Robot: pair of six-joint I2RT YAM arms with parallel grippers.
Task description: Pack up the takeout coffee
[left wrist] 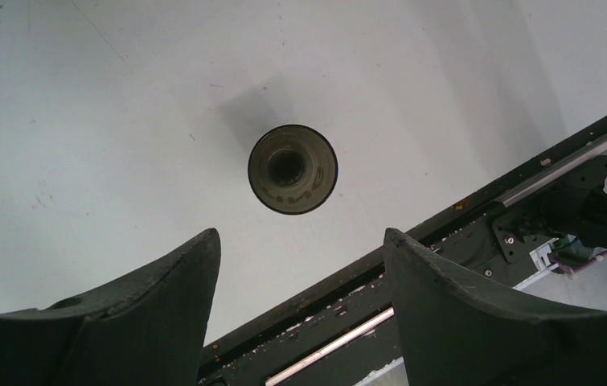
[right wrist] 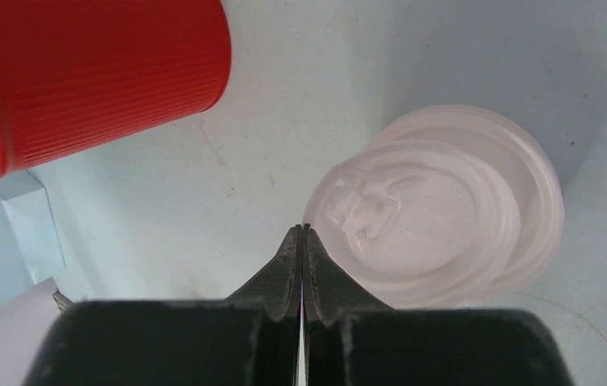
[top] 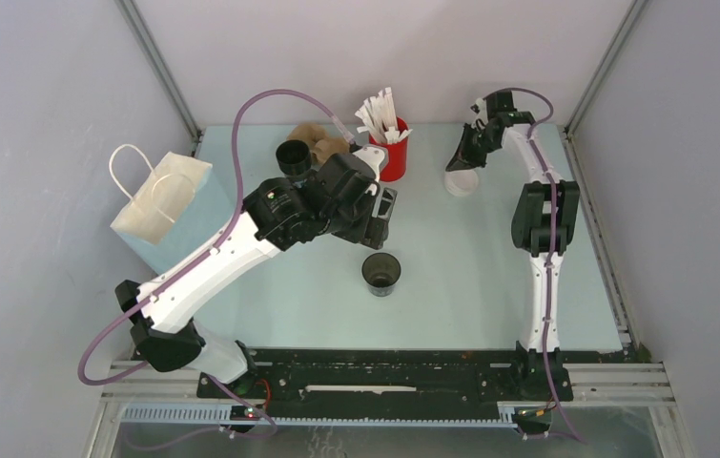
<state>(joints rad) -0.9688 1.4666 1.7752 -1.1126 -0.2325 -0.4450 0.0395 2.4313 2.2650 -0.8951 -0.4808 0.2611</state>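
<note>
No cup with a white lid on it shows in any view, so the takeout coffee is not in view. A lidless dark cup (top: 380,273) stands upright mid-table; in the left wrist view it (left wrist: 293,169) lies beyond and between my fingers. My left gripper (top: 381,221) (left wrist: 300,235) is open and empty, hovering just behind this cup. A stack of loose white lids (top: 462,181) (right wrist: 444,209) lies at the back right. My right gripper (top: 461,157) (right wrist: 303,228) is shut on the edge of a white lid, its tips at the stack's left edge.
A red ribbed holder (top: 393,153) (right wrist: 83,72) with white sticks stands at the back middle. A second lidless black cup (top: 293,157) and brown sleeves (top: 320,141) are left of it. A white paper bag (top: 163,212) stands at the left. A black rail (left wrist: 412,241) runs along the table's near edge.
</note>
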